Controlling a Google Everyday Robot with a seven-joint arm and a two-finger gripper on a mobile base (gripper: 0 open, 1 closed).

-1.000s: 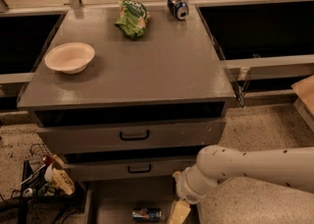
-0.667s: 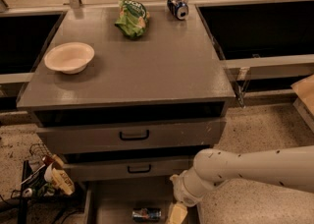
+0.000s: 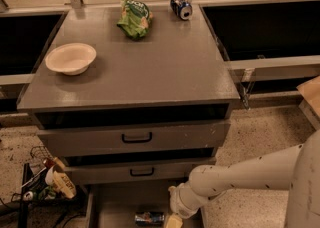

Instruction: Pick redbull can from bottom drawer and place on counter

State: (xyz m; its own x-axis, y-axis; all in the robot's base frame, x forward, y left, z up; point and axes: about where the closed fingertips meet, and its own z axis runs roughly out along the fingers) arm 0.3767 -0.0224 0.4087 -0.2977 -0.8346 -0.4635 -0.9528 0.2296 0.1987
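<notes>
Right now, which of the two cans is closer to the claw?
The slim redbull can lying in the open bottom drawer, just beside the claw; the fatter blue can lies at the far edge of the counter.

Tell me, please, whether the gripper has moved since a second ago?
Yes. The gripper has shifted left and down, closer to the redbull can, which lies where it was in the bottom drawer.
</notes>
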